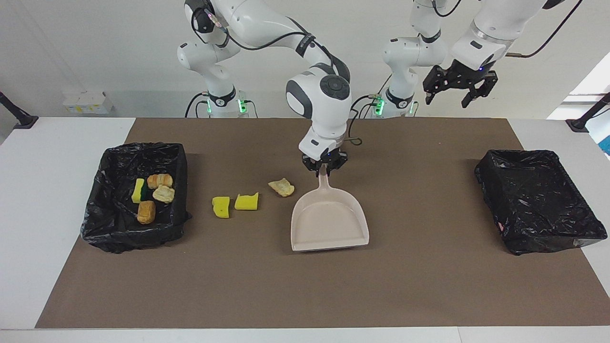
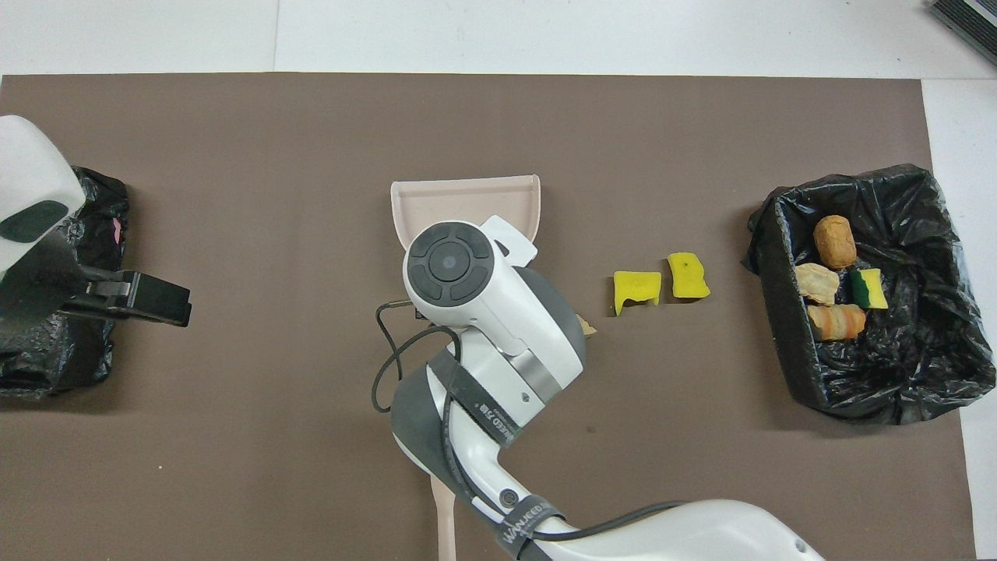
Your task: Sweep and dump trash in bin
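Note:
My right gripper [image 1: 325, 166] is shut on the handle of the beige dustpan [image 1: 329, 219], which is held above the mat with its mouth pointing away from the robots. A tan bread chunk [image 1: 281, 186] lies beside the pan, toward the right arm's end. Two yellow sponge pieces [image 1: 247, 201] [image 1: 221, 207] lie further that way. A green-backed sponge [image 1: 139, 190] and three bread chunks [image 1: 159, 181] lie in the black-lined bin [image 1: 109, 219]. My left gripper [image 1: 446, 101] waits open, raised above the left arm's end. In the overhead view my arm hides most of the loose bread chunk [image 2: 586, 327].
A second black-lined bin [image 1: 538, 200] stands at the left arm's end with no trash showing in it. A brown mat [image 1: 305, 286] covers the table. A beige stick-like piece [image 2: 444, 514] shows at the overhead view's bottom edge.

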Controlling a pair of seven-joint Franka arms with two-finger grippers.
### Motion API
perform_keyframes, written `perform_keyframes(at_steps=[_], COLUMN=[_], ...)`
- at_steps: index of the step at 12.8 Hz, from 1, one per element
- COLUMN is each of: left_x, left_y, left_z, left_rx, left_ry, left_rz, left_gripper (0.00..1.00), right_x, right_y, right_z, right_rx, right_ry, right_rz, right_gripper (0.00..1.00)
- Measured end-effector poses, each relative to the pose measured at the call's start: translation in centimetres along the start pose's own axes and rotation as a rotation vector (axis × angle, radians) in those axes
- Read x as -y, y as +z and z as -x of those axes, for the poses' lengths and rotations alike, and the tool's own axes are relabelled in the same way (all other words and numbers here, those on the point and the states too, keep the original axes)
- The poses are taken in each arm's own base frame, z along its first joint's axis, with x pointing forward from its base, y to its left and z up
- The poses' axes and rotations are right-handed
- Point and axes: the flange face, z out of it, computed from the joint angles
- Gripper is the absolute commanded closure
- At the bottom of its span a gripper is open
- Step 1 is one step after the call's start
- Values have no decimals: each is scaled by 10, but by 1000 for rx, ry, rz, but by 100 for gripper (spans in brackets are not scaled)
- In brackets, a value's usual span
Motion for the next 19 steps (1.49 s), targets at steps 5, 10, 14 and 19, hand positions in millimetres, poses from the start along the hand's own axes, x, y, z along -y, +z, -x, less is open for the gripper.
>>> perform_keyframes(at_steps=[5, 10, 14, 19], left_x=[-5, -9, -44, -147], left_y=[-2, 36, 90, 170], left_z=[-9, -62, -107, -125], left_rx=[-55, -127, -151, -125], left_ry=[11, 18, 62, 41], left_rz=[5, 24, 11, -16], left_gripper=[0, 0, 0, 0], right_x=[18, 22, 48, 79], right_y=[26, 0, 10, 11], right_z=[-2, 7, 85, 226], right_rx=[1, 23, 115, 111], right_ry=[14, 29, 32, 51], right_rz=[1, -49, -14, 42], right_gripper=[0, 0, 0, 9])
